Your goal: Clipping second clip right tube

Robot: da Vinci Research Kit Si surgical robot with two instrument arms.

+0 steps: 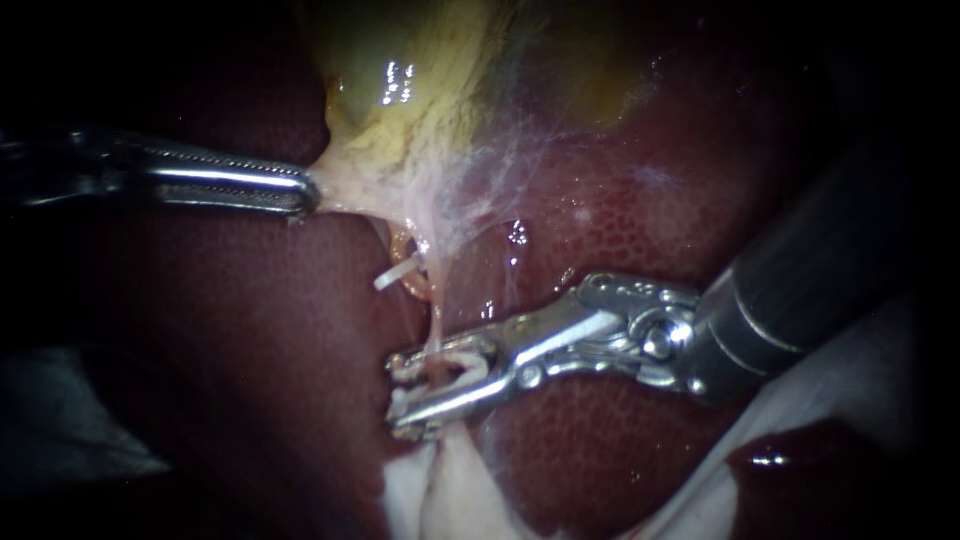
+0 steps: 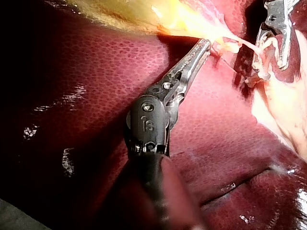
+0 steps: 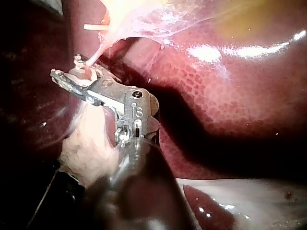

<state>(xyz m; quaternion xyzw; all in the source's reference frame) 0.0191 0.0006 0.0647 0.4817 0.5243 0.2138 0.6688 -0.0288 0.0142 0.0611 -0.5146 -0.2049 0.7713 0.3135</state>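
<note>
1. Nearest, our right instrument [image 1: 397,395] holds a white clip [image 1: 462,355] between jaws a little apart, straddling the tube [image 1: 437,325].
2. We judge the tube thin, soft, slippery and easily torn, so it wants squeezing squarely across.
3. Farther, another clip [image 1: 397,272] sits just left of the tube.
4. Far left, our left instrument [image 1: 312,190] clamps the gallbladder [image 1: 400,110].

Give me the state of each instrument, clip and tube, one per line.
Silver left instrument: jaws shut on yellowish gallbladder tissue.
Silver right instrument: jaws a little apart, holding white plastic clip.
Thin pink tube: taut, uncut, between the right jaws.
Other white clip, higher up: closed.
</note>
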